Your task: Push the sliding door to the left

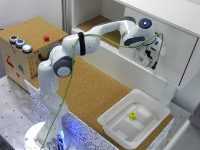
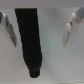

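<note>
Arm base stands beside the cork tabletop, which carries a white tray (image 1: 134, 122) holding a small yellow object (image 1: 132, 116); sliding door (image 1: 167, 47) sits in the white cabinet (image 1: 165, 10) at the exterior view's right; gripper (image 1: 146, 56) is up against the door face; wrist view shows fingers (image 2: 73, 27) spread, jaws apart, clamping nothing.

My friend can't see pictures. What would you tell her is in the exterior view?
A white robot arm reaches up to a white cabinet, its tool right at the sliding door. Below lies a cork-topped table with a white plastic tray holding a small yellow object. At the exterior view's left stands a cork-covered box with buttons on top.
</note>
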Available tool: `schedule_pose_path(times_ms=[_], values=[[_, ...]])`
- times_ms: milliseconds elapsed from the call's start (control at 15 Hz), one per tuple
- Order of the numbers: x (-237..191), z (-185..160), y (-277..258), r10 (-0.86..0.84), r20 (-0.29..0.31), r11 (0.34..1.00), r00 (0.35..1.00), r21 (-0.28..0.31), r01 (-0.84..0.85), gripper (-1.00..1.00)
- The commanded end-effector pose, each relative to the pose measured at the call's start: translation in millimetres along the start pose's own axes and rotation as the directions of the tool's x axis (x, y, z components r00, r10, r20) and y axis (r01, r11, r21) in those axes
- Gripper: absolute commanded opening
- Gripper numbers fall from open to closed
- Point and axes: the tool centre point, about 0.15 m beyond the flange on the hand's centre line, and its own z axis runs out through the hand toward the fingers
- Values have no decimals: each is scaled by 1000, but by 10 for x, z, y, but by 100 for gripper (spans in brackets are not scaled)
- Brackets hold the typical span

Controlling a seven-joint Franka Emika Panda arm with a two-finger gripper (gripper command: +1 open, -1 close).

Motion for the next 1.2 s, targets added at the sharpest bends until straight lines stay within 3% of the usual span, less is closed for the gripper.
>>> schedule_pose_path(times_ms=[0, 333, 467, 867, 1133], values=[[115, 7, 20, -41, 49, 995, 998, 94, 36, -100], [93, 51, -114, -72, 24, 996, 997, 63, 70, -100], [62, 156, -154, -80, -57, 996, 995, -45, 77, -100], [-234, 414, -413, -27, -77, 990, 997, -139, 16, -100], [-386, 416, -612, -16, -102, 987, 995, -159, 0, -100]])
